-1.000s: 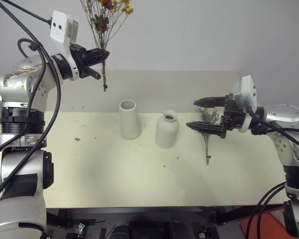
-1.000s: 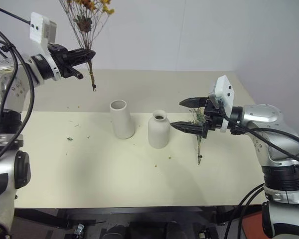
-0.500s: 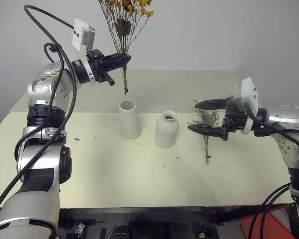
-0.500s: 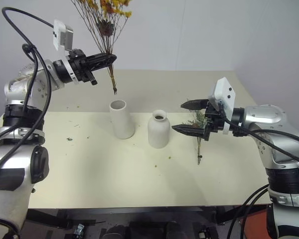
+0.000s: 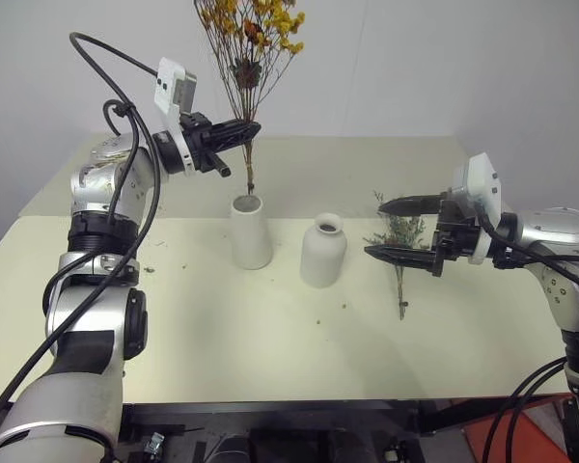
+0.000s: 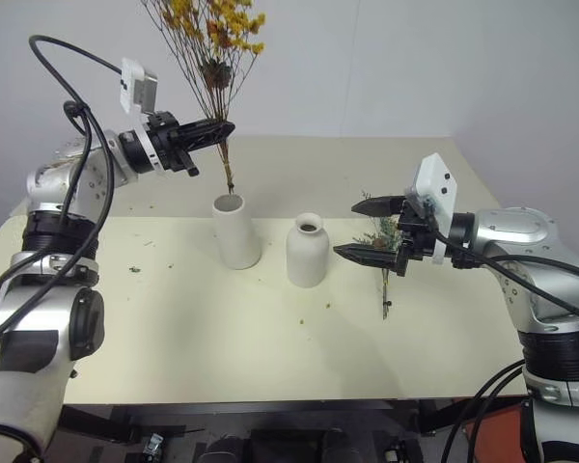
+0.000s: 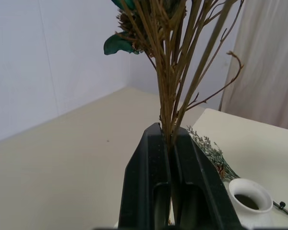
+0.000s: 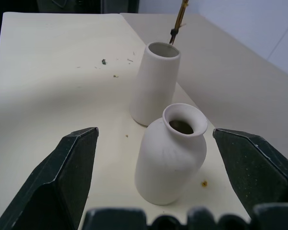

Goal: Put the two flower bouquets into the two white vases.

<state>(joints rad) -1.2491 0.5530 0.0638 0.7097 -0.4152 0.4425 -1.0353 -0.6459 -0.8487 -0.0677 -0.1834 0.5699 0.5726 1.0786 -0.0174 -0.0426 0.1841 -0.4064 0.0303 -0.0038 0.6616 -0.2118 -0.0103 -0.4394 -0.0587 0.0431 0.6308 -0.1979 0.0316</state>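
My left gripper (image 5: 250,127) is shut on the thin brown stems of the yellow-orange bouquet (image 5: 256,29), which stands upright. Its stem ends (image 8: 177,24) hang right at the mouth of the taller white vase (image 5: 251,236), at its far rim. The shorter, narrow-necked vase (image 5: 323,253) stands to that vase's right. The grey-green bouquet (image 5: 399,246) lies flat on the table to the right of the short vase. My right gripper (image 5: 374,229) hovers open above that sprig, pointing at the short vase, with nothing between its fingers (image 8: 72,167). The left wrist view shows the stems pinched between the black fingers (image 7: 149,167).
Both vases stand near the middle of the cream table (image 5: 222,338). Small crumbs of dried flower (image 5: 150,268) lie to the left of the tall vase and in front of the short one. A pale wall rises behind the table.
My left gripper has carried the yellow-orange bouquet rightward and down, from left of the tall vase to its mouth. The right gripper has stayed in place, open.
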